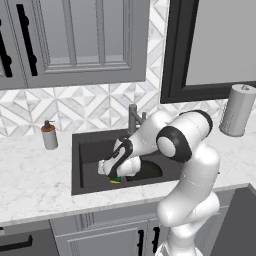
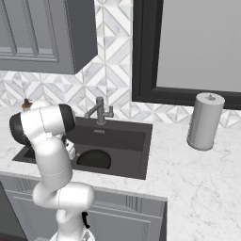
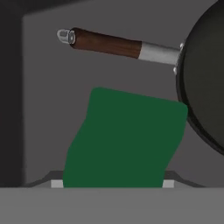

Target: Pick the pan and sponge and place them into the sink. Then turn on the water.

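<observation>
Counter: you have a white marble counter (image 1: pixel 35 185) running across the lower half of the left base view, veined in grey, with grey cabinet fronts below it.
Sink: the large rectangular dark grey sink (image 1: pixel 82 165) sits at the centre of that view, set into the counter; in the right base view it lies left of centre (image 2: pixel 136 150).
Wall: behind the counter you see a backsplash of white and grey diamond tiles (image 1: pixel 90 107), grey upper cabinets at upper left, and a black-framed window (image 1: pixel 175 75) at upper right.
Faucet: the grey metal faucet with a squared spout (image 1: pixel 134 117) stands at the back edge of the sink.
Other things: a grey soap dispenser bottle (image 1: pixel 49 135) stands on the counter left of the sink; a grey paper towel roll (image 1: pixel 237 111) stands upright at far right.
Pan: the round black frying pan with its reddish-brown handle (image 3: pixel 201 83) lies on the sink floor, at the right of the hand view.
Sponge: the small green-topped sponge with a yellow bottom (image 3: pixel 127 140) is inside the sink, just beside the pan's rim.
Gripper: the two-finger gripper (image 1: pixel 114 174) is down in the sink with its jaws clamped on the sponge.
</observation>
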